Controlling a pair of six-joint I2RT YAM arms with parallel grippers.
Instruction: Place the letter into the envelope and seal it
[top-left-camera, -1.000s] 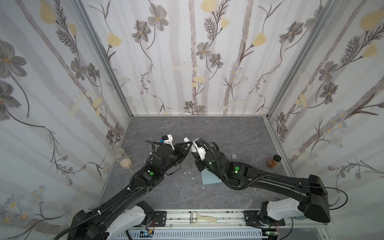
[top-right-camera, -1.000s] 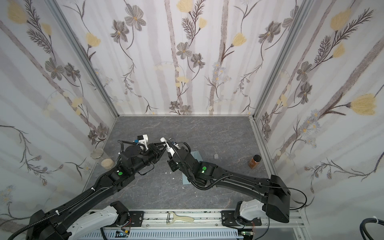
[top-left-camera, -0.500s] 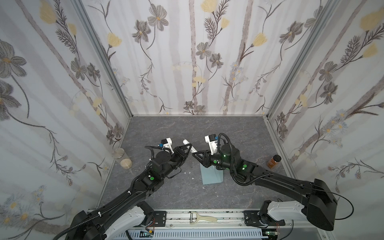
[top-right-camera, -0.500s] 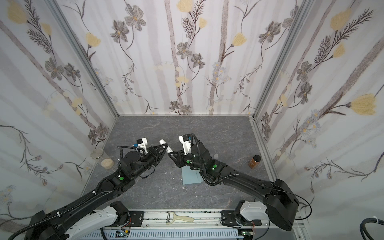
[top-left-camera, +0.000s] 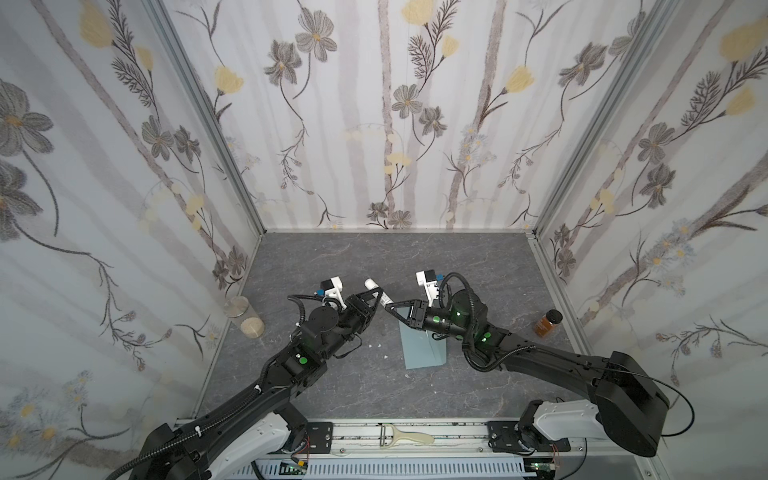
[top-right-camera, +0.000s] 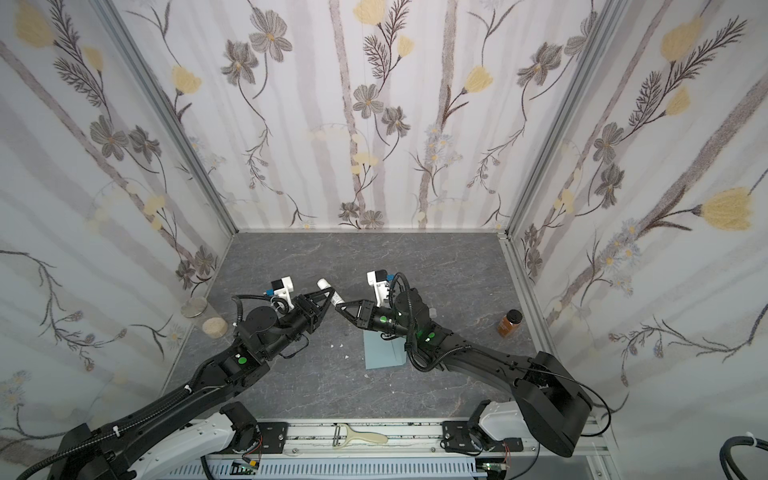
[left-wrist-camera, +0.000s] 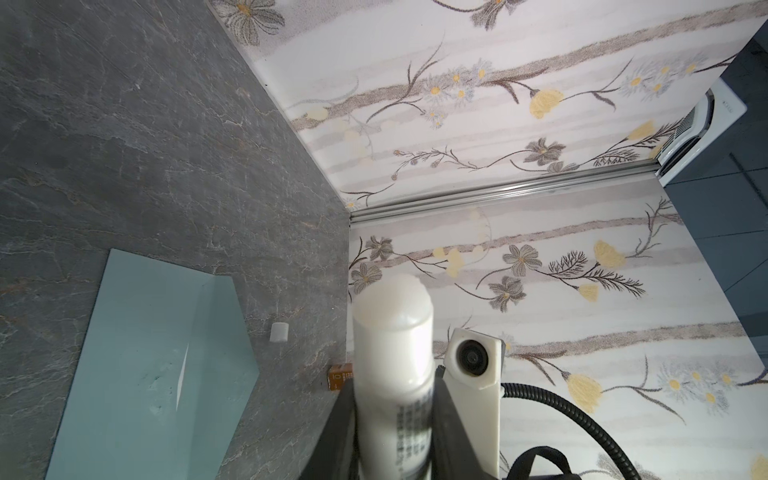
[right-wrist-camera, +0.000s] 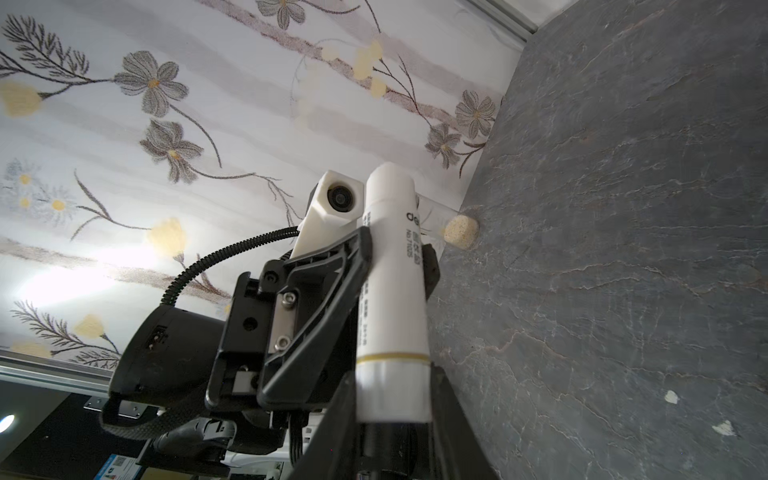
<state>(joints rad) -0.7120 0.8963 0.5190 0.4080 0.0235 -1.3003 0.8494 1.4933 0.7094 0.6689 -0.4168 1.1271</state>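
Left gripper (top-left-camera: 377, 296) is clamped on the body of the glue stick (left-wrist-camera: 392, 353), bare glue end poking out past the fingertips, the stick held in the air above the table (top-left-camera: 365, 257). Right gripper (top-left-camera: 391, 308) meets it tip to tip, jaws pressed either side of the stick's banded base; I read that as a grip on the twist end, not a hover. Two arms on one small tube is my first worry: any pull or turn off-axis could skew the stick or pop it from the left jaws. Second worry: wind out too much glue and the soft column may snap or smear. Just under the right wrist the envelope (top-left-camera: 419, 353) lies flat on the table with nothing pinning it, so a dab from the stick could drag or lift the light paper. The letter shows in no view; I take it to be inside but cannot confirm. White crumbs (top-left-camera: 379, 345) beside the envelope could catch on a glued flap. Further out, a small white cap (left-wrist-camera: 278, 332) sits loose, and an amber bottle (top-left-camera: 547, 322) stands by the right wall; a wide right-arm swing could knock either.
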